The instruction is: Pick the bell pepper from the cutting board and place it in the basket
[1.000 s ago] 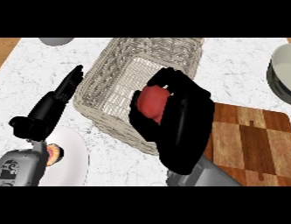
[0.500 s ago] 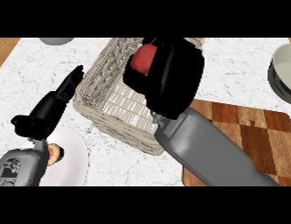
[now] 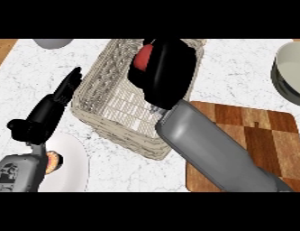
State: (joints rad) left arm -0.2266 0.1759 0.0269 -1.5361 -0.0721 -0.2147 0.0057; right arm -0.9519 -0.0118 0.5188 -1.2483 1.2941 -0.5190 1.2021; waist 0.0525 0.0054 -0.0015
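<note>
A red bell pepper shows at the left edge of my right hand, whose fingers are curled round it. Hand and pepper hang over the far part of the woven wicker basket, which lies on the marble counter. The wooden cutting board sits at the right, partly under my right forearm, with nothing visible on it. My left hand rests open to the left of the basket, fingers pointing up and away.
A white plate with an orange-and-white item lies at the lower left beside my left forearm. A grey bowl stands at the right edge. Another pale round dish peeks in at the top left.
My right hand has carried the pepper from the basket's near right side farther up, over the basket's far part. The left hand has stayed put.
</note>
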